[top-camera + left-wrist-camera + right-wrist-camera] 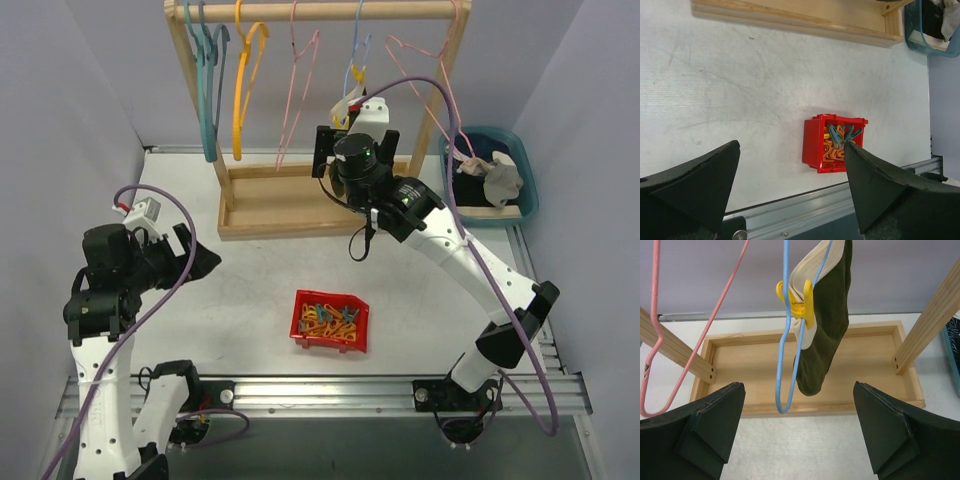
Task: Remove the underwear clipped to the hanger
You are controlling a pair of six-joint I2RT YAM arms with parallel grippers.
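A dark olive underwear (827, 330) with a pale waistband hangs from a blue hanger (785, 365), pinned to it by a yellow clip (800, 302). In the top view this underwear (347, 104) hangs on the wooden rack just beyond my right gripper (352, 128). The right gripper (799, 440) is open, its fingers spread wide below and in front of the cloth, touching nothing. My left gripper (790, 185) is open and empty above the table near the red bin (812, 145); in the top view the left gripper (185, 255) is at the left.
The red bin (330, 320) holds several orange, yellow and teal clips. A blue tub (525, 165) at the right holds a grey-beige cloth (503, 178) and a dark one. The wooden rack (300, 205) carries teal, yellow and pink hangers (670, 375).
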